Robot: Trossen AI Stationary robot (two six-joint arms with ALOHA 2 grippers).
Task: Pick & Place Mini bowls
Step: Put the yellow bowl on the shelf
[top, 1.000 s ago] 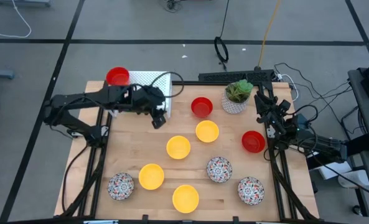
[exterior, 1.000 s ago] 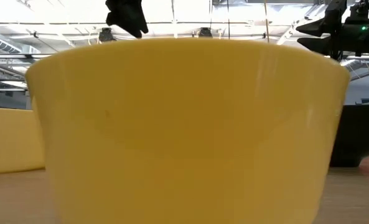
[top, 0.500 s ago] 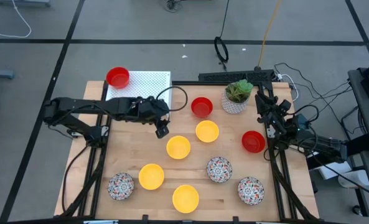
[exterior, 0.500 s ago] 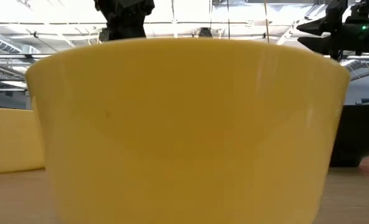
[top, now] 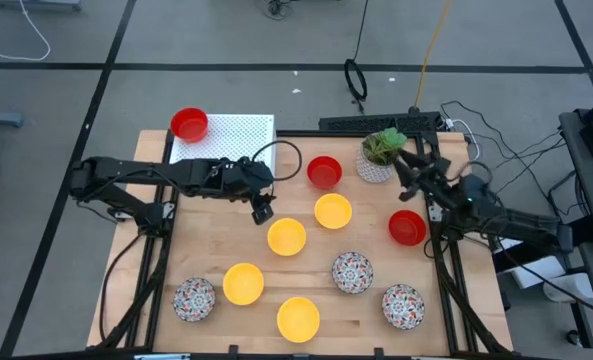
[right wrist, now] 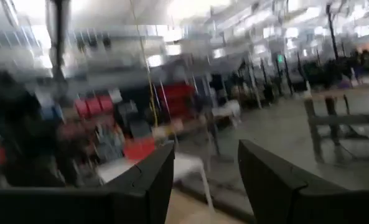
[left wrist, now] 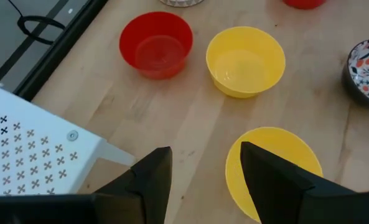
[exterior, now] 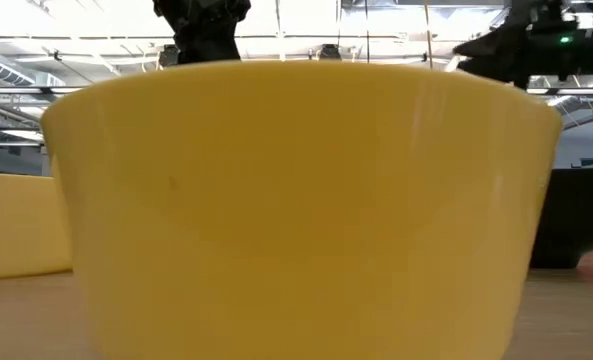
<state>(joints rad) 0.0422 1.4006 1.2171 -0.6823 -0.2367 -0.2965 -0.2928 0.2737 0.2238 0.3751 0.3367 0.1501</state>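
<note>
Three red, several yellow and three speckled mini bowls show in the high view. One red bowl (top: 189, 124) sits on the white rack (top: 234, 133); the others stand on the table. My left gripper (top: 261, 210) is open and hovers off the rack's near right corner, just left of a yellow bowl (top: 287, 237). In the left wrist view that yellow bowl (left wrist: 277, 163) lies partly behind one finger of my left gripper (left wrist: 203, 171). My right gripper (top: 404, 163) is open in the air beside the plant pot (top: 380, 157) and holds nothing.
A red bowl (top: 324, 171) and a yellow bowl (top: 333, 211) stand beyond my left gripper, and another red bowl (top: 407, 227) lies under the right arm. A yellow bowl (exterior: 296, 200) fills the low view. Bare wood lies left of the yellow bowls.
My left gripper has moved off the rack's edge toward the near right, coming close to the yellow bowl, and has stayed open. My right arm has started to swing, carrying its gripper a little to the left by the plant pot. No bowl has moved.
</note>
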